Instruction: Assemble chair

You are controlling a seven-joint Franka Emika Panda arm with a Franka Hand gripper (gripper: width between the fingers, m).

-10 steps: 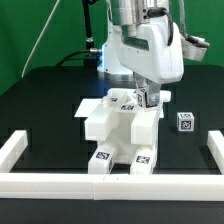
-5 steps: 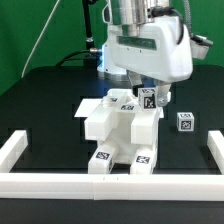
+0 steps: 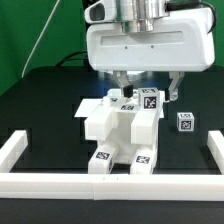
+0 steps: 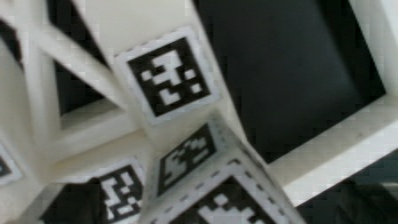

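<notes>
Exterior view, read from its left edge across: a low white border bar [image 3: 14, 150] lies on the black table [image 3: 50, 110] and meets a front bar [image 3: 110, 183] that runs along the near edge. Inside that frame, at the middle of the table, stands the chair [image 3: 115, 128]. It is matte white, chunky and stepped, built of several blocky pieces set against one another. A flat slab juts out at its back toward the exterior view's left, a thick body rises in the middle, and two squared pieces reach toward the camera. Each of those two carries a black-and-white square tag [image 3: 102, 157] on its near end, and several more tags sit on the top pieces.

Directly above the chair's top hangs the gripper [image 3: 147, 90], its broad white hand facing the camera. Its dark fingers [image 3: 176, 90] are spread wide, one on each side of the upper tagged piece, and they hold nothing.

Further toward the exterior view's right, a small white block [image 3: 183, 122] with a tag sits alone on the table, apart from the chair. Beyond it lies a second border bar [image 3: 213, 150].

Wrist view: very close and blurred, it shows white pieces of the chair [image 4: 151, 25] with several tags over the dark table.
</notes>
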